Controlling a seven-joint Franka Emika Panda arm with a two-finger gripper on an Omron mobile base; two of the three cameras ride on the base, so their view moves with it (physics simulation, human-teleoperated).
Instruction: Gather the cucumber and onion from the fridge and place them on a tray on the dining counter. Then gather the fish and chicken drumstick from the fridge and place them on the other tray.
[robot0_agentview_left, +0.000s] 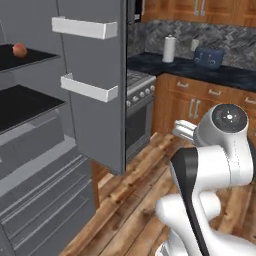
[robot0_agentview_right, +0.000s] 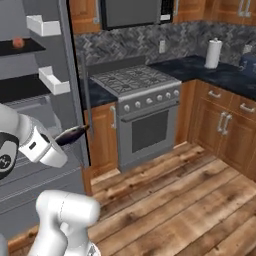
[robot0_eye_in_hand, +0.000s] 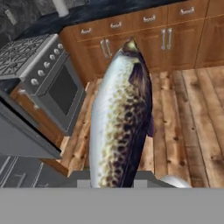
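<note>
Fridge (robot0_agentview_left: 95, 100): tall grey cabinet at the left of both base views, door swung open, white door bins (robot0_agentview_left: 90, 89) on its inner face, black shelves (robot0_agentview_left: 25, 102) inside.
Stove (robot0_agentview_right: 142, 107): grey range with a row of knobs, just right of the open fridge door, set between wooden cupboards.
Wall desk (robot0_agentview_left: 200, 67): dark stone top over wooden cupboard doors, carrying a paper towel roll (robot0_agentview_left: 169, 48) and a blue toaster (robot0_agentview_left: 209, 57).
Floor (robot0_agentview_right: 190, 200): brown wooden planks, seen below the fish in the hand view.
Fish (robot0_eye_in_hand: 120, 120): long, speckled brown over a pale silver belly, lifted in the air in front of the fridge door edge; in the right base view its dark end (robot0_agentview_right: 75, 133) sticks out past the hand.
Claw (robot0_eye_in_hand: 114, 183): held apart by the near end of the fish, fingertips showing on either side of its body.
Onion (robot0_agentview_left: 19, 49): small reddish ball on the upper black shelf inside the fridge.
</note>
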